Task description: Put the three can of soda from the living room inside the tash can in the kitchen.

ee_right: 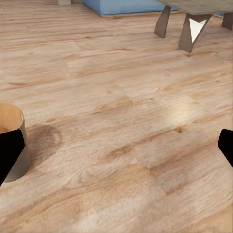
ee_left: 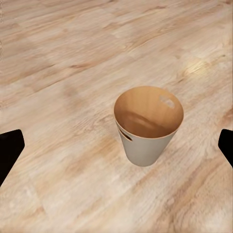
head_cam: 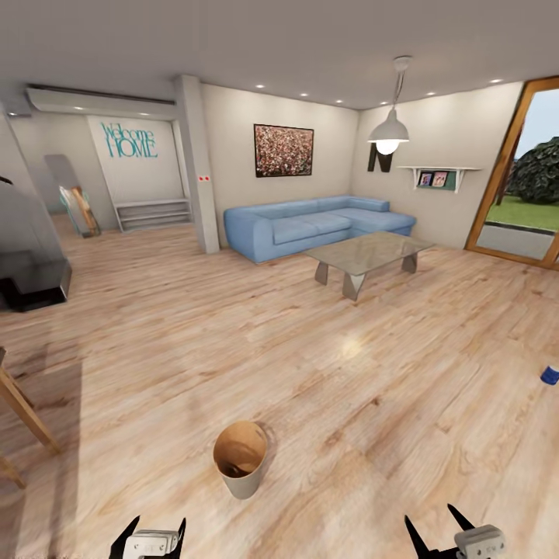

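The tash can point(head_cam: 242, 464), pale grey outside and brown inside, stands upright on the light wood floor just ahead of me. In the left wrist view the tash can point(ee_left: 145, 145) sits straight ahead of the open left gripper point(ee_left: 116, 150). It also shows beside one finger in the right wrist view, tash can point(ee_right: 13, 119). One blue-sided can of soda point(head_cam: 550, 374) lies on the floor at the far right edge. Both grippers hang low near me, the left gripper point(head_cam: 157, 528) and the right gripper point(head_cam: 432, 519), each open and holding nothing.
A blue sofa point(head_cam: 310, 225) and a glass coffee table point(head_cam: 369, 252) stand at the back of the room. Wooden legs point(head_cam: 23, 419) and a dark unit point(head_cam: 31, 272) are at the left. A wood-framed garden door point(head_cam: 528, 194) is at the right.
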You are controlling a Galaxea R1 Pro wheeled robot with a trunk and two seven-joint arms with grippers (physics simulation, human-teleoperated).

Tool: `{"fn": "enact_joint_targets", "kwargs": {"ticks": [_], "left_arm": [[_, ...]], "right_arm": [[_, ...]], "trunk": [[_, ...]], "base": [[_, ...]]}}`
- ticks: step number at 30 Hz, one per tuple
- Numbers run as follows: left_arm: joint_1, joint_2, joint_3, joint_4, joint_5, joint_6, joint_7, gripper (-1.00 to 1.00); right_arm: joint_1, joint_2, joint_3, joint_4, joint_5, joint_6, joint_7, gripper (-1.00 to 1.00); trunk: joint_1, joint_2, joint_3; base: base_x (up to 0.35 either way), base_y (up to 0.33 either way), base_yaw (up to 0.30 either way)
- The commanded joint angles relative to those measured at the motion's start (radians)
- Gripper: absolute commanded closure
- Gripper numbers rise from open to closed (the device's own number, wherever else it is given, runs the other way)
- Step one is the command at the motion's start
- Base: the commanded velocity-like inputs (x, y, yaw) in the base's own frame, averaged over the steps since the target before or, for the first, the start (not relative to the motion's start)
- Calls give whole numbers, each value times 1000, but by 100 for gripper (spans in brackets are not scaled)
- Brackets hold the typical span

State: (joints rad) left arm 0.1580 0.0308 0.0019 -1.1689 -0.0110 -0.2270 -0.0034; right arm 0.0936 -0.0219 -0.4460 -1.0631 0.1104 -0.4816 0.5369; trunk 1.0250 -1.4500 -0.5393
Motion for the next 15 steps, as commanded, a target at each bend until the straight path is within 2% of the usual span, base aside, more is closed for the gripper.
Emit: {"fn": "enact_joint_targets", "kwargs": {"ticks": [1, 8, 15], "left_arm": [[0, 0, 0, 0, 0, 0, 0, -100], [0, 0, -1, 0, 0, 0, 0, -100], [0, 0, -2, -2, 3, 0, -1, -100]], "right_arm": [[0, 0, 0, 0, 0, 0, 0, -100], [0, 0, 1, 0, 0, 0, 0, -100], [0, 0, 0, 0, 0, 0, 0, -100]], "trunk": [[0, 0, 0], [0, 0, 0], [0, 0, 0]], "base": [[0, -6, 152], [0, -71, 189], [0, -230, 223]]}}
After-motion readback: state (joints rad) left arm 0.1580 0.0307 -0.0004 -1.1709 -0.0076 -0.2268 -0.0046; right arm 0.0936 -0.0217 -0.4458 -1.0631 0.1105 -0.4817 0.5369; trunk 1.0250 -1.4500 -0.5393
